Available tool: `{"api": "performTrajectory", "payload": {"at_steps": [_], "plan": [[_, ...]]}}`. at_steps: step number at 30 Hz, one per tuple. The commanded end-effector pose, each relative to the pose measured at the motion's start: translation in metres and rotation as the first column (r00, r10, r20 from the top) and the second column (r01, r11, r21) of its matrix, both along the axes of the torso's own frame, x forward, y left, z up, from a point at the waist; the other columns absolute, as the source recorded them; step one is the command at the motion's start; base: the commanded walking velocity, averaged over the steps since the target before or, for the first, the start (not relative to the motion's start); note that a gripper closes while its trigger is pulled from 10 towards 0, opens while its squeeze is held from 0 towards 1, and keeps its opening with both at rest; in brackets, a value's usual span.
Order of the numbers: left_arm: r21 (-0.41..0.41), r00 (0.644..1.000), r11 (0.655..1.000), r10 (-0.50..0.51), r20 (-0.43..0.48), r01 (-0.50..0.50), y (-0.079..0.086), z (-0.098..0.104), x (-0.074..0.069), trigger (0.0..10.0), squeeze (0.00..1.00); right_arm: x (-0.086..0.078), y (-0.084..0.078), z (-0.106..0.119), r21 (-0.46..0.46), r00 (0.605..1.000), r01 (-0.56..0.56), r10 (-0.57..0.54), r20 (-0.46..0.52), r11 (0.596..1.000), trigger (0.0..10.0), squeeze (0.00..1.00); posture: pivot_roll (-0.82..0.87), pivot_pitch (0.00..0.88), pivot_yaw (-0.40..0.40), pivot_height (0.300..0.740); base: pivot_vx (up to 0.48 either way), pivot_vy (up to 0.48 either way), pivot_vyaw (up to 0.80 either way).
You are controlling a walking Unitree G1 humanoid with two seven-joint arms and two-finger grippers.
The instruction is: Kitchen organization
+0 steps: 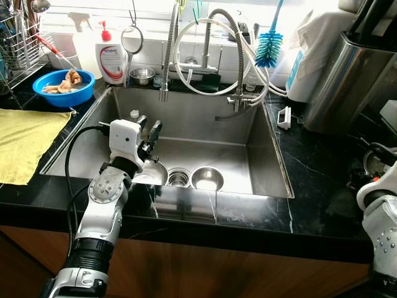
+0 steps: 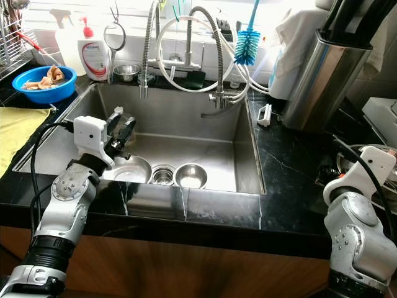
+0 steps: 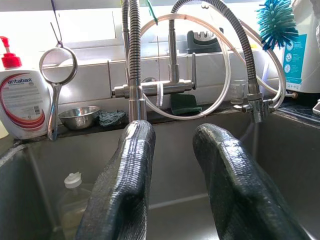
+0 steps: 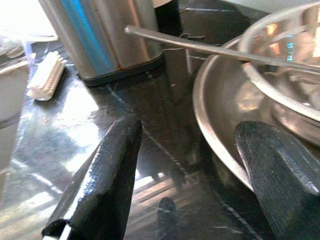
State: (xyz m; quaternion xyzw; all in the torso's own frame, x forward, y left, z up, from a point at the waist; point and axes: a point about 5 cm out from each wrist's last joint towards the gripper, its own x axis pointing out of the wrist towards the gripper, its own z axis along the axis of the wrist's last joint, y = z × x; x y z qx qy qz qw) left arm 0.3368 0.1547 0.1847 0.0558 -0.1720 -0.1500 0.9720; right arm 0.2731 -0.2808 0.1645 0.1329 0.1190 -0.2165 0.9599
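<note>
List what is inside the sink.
The sink holds two steel bowls flanking the drain strainer, and a clear capped bottle at its back left. The open left gripper covers part of the left bowl.

At 10 o'clock I see a blue bowl (image 1: pixel 63 87) beside a soap bottle (image 1: pixel 111 58); a yellow cloth (image 1: pixel 25 141) at 9; a teal bottle brush (image 1: pixel 268 48) hangs at 1.

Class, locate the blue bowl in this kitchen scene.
The blue bowl sits on the black counter at the robot's far left, beside the sink's back-left corner, between the dish rack and the soap bottle.
</note>
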Motion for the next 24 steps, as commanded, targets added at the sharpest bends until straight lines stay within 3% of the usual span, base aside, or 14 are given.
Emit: {"api": "performTrajectory", "payload": {"at_steps": [1, 17, 24], "plan": [[0.015, 1.0, 1.0, -0.008, 0.008, 0.008, -0.001, 0.003, 0.0, 10.0, 0.0, 0.004, 0.012, 0.0, 0.033, 0.998, -0.058, 0.058, -0.002, 0.998, 10.0, 0.0, 0.1, 0.0, -0.084, 0.74, 0.0, 0.0, 0.0], [0.019, 1.0, 1.0, 0.01, 0.024, -0.011, 0.002, 0.009, 0.004, 10.0, 0.0, 0.017, 0.042, 0.003, 0.092, 0.975, -0.222, 0.22, 0.034, 0.971, 10.0, 0.0, 0.11, 0.0, -0.09, 0.74, 0.0, 0.0, 0.0], [0.024, 0.999, 1.0, 0.018, 0.033, -0.019, 0.004, 0.012, 0.005, 10.0, 0.0, 0.022, 0.071, 0.0, 0.113, 0.935, -0.355, 0.352, 0.047, 0.928, 10.0, 0.0, 0.12, 0.0, -0.091, 0.74, 0.0, 0.0, 0.0]]}}
